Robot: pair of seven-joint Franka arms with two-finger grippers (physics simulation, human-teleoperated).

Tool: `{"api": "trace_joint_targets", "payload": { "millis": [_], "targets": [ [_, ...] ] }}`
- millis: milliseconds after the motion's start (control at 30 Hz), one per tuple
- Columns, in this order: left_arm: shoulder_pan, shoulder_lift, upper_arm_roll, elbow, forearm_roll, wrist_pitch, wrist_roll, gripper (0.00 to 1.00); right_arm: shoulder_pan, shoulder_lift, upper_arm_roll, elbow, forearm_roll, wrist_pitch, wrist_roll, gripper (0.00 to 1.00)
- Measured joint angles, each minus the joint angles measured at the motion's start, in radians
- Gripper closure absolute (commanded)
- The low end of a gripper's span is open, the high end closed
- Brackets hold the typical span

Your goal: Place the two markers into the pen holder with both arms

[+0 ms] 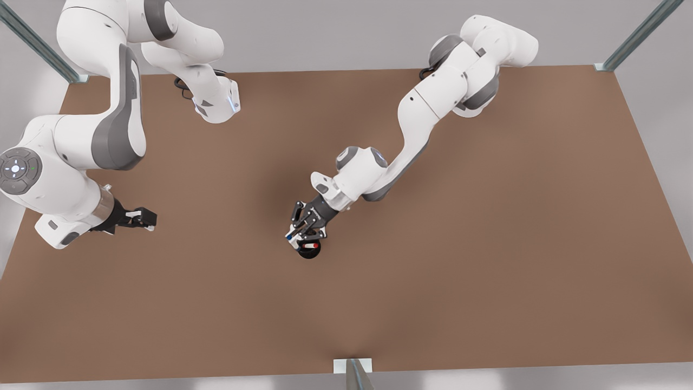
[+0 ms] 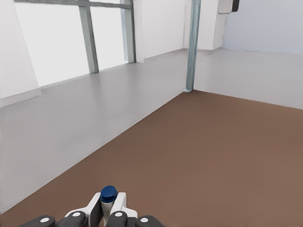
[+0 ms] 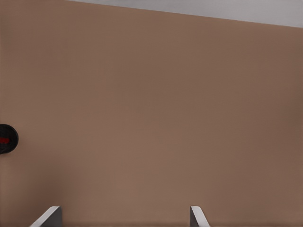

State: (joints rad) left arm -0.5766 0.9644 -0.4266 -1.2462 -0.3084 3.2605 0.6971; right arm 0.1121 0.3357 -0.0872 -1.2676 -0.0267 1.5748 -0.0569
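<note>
The black pen holder (image 1: 309,250) stands mid-table, and the red-capped marker (image 1: 309,245) sits inside it. Directly over the holder's rim hangs my left gripper (image 1: 296,234), shut on the blue-capped marker (image 1: 289,236). In the left wrist view the blue cap (image 2: 109,193) pokes out between the white fingertips (image 2: 121,202) of my left gripper (image 2: 108,204). My right gripper (image 1: 147,219) waits at the front view's left, far from the holder, open with nothing in it. Its two fingertips (image 3: 49,215) stand wide apart, and the pen holder (image 3: 7,139) with the red marker (image 3: 4,140) lies at the frame's edge.
The brown table (image 1: 487,244) is bare around the holder. Metal frame posts stand at the far corners (image 1: 606,66) and at the near edge (image 1: 354,371). A post (image 2: 191,47) marks the table corner beyond the left gripper.
</note>
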Motion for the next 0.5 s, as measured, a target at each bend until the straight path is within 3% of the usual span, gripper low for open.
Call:
{"api": "trace_joint_targets", "payload": {
  "millis": [500],
  "targets": [
    [-0.024,-0.015,0.005,-0.099,-0.01,0.097,0.019,0.79,0.0,0.0,0.0,0.002,0.001,0.004,-0.016,0.0]
  ]
}}
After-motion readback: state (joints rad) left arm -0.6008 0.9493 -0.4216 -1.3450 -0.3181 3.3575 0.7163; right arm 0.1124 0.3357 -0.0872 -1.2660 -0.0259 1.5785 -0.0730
